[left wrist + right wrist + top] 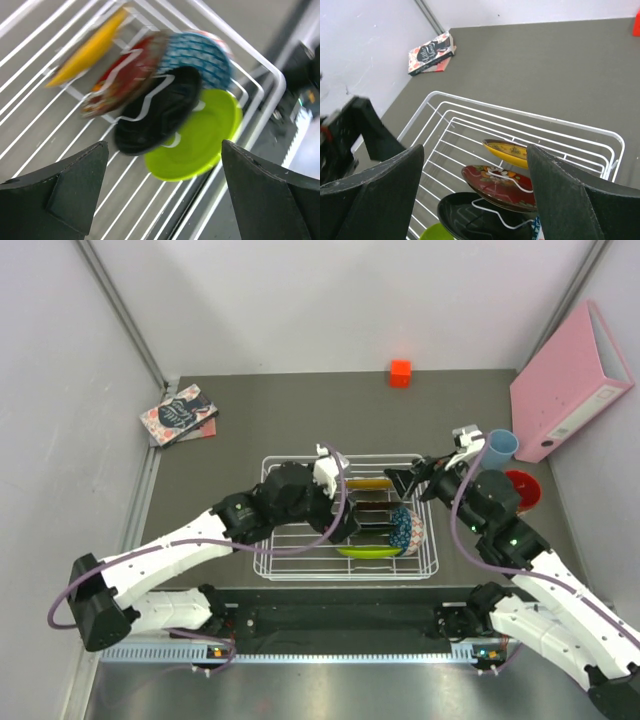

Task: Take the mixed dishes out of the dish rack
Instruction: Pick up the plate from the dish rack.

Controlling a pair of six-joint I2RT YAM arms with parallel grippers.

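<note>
Plates (160,110) stood on edge in the dish rack (276,80), blurred in the left wrist view, the patterned bowl (197,55) half hidden behind them; left claw (164,147) and right claw (475,147) gaped wide, empty.

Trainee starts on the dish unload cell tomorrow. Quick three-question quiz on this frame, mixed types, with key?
1. True or false: the light blue cup stands inside the dish rack.
2. Which plate in the rack sits nearest the arms' bases? A yellow plate, B black plate, C green plate.
3. Fill in: the left gripper and the right gripper both have their jaws ____.
Key: 1 false, it stands on the table beside the rack; 2 C; 3 open.
</note>
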